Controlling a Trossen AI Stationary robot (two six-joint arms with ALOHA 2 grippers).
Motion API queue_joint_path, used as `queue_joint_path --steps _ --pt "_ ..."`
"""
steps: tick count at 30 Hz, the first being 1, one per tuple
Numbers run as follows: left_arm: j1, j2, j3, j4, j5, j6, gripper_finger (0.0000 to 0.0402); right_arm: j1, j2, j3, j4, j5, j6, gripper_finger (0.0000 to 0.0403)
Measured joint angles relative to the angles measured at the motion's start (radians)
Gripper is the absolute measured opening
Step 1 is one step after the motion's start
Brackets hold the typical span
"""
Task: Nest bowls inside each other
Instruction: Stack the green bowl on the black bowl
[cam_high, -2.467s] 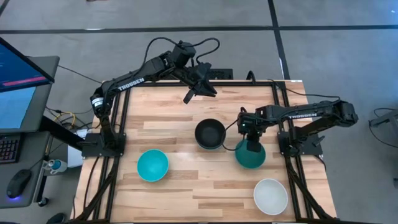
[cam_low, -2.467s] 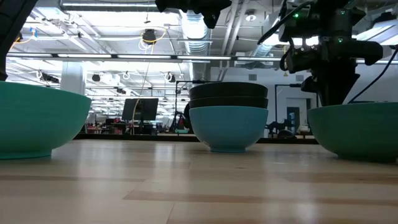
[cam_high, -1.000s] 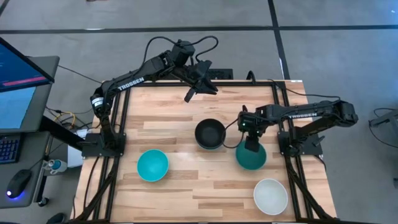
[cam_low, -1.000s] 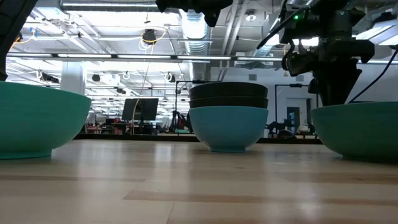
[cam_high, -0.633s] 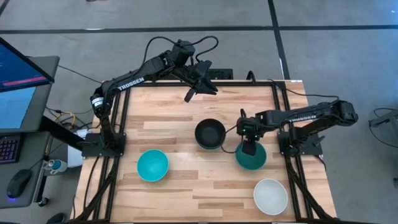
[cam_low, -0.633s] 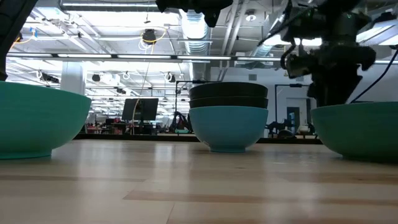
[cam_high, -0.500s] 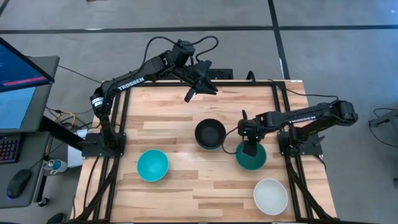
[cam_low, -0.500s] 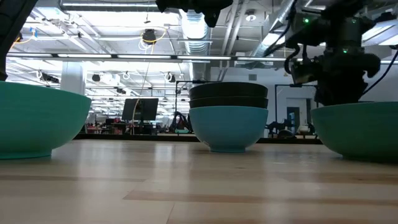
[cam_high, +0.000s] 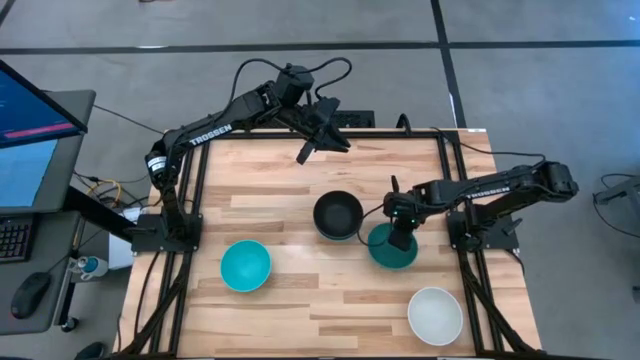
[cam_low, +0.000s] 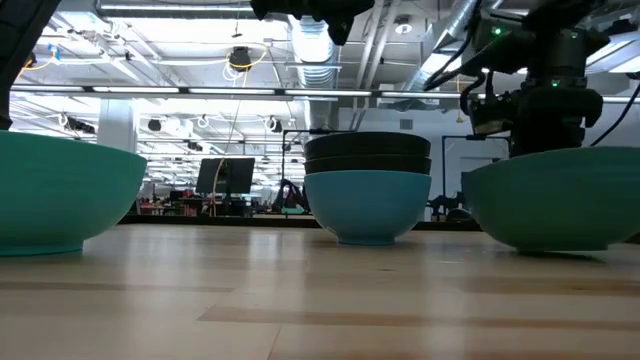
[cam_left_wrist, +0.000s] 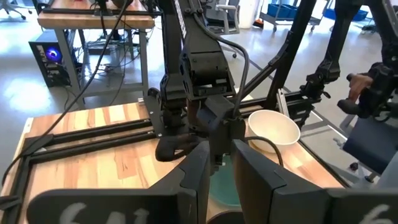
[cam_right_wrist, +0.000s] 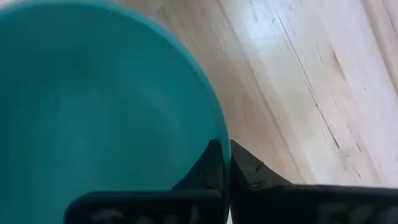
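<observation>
A stack of three bowls (cam_high: 338, 215), two black nested in a sky-blue one (cam_low: 366, 205), stands mid-table on its foot. The dark teal-green bowl (cam_high: 390, 250) sits just to its right, with my right gripper (cam_high: 402, 236) shut on its rim. The turquoise bowl (cam_high: 245, 265) stands near-left and the white bowl (cam_high: 435, 315) near-right, each on its base. My left gripper (cam_high: 318, 145) hangs high over the far edge, open by a narrow gap (cam_left_wrist: 222, 171), touching nothing. My right gripper (cam_right_wrist: 225, 155) pinches the dark teal-green bowl's rim (cam_right_wrist: 219, 134) on its far-right side, one finger (cam_right_wrist: 210, 163) inside the bowl and the other (cam_right_wrist: 247, 171) outside. It comes from above, pointing down. The bowl stays upright (cam_low: 550, 210); whether its base is off the table cannot be told.
Black frame rails (cam_high: 455, 190) run along the table's left, far and right edges. Bare wood lies between the turquoise bowl and the dark teal-green bowl and along the near edge. A monitor and desk (cam_high: 30, 130) stand beyond the left edge.
My right gripper came down onto the dark teal-green bowl's rim, then closed on it. The bowl shifted toward the stack, and its rim now stands slightly higher in the low view.
</observation>
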Motion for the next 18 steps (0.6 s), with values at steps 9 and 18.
queue_joint_path --steps 9,18 --pt "0.015 -0.005 0.0 -0.01 -0.008 -0.035 0.0057 -0.001 -0.045 0.127 -0.012 0.169 0.008 0.001" --pt "0.056 -0.103 0.001 -0.142 -0.033 0.005 0.0057 -0.05 -0.048 0.372 -0.188 0.224 0.015 0.001"
